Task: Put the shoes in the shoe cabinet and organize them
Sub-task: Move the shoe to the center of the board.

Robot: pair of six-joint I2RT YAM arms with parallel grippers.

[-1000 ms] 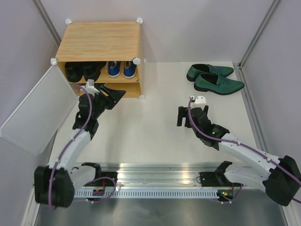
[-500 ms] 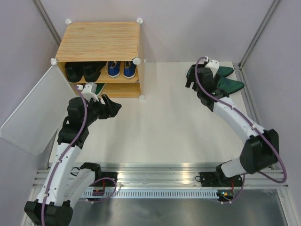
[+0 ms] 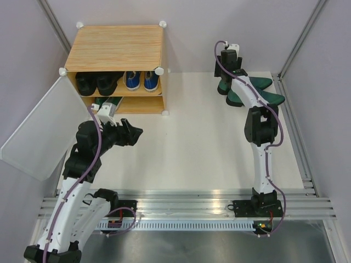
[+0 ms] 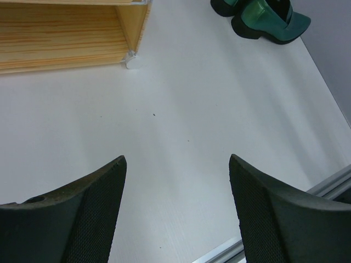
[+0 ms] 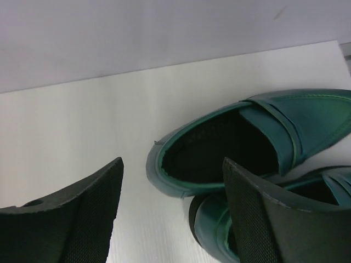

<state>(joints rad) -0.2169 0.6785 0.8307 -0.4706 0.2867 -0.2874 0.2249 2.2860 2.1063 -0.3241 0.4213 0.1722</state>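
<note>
Two sets of fingers, and both are spread. The right gripper (image 5: 173, 163) has its fingers (image 5: 263, 219) wide apart with nothing pinched between them. It hangs over the heel end of the loafers (image 5: 241, 142), one finger out over bare table and the other over the shoes. I cannot tell whether it touches them. The loafers lie side by side, close together, at the far right corner of the table (image 3: 186, 142), toes towards the right edge. The right arm reaches straight out from the near edge to get there.

The left gripper (image 4: 176, 160) is just as open, its fingers (image 4: 93, 219) holding only air above bare table. It sits near the left edge, a little in front of the cabinet (image 3: 118, 46), and faces across the surface towards the loafers.

The cabinet stands at the far left corner. Its door (image 3: 41, 129) is swung wide open to the left. The top shelf holds the boots (image 3: 98, 82) on the left and the blue sneakers (image 3: 141, 80) on the right. The green sneakers (image 3: 107, 103) are on the lower shelf at its left end, only partly in sight.
</note>
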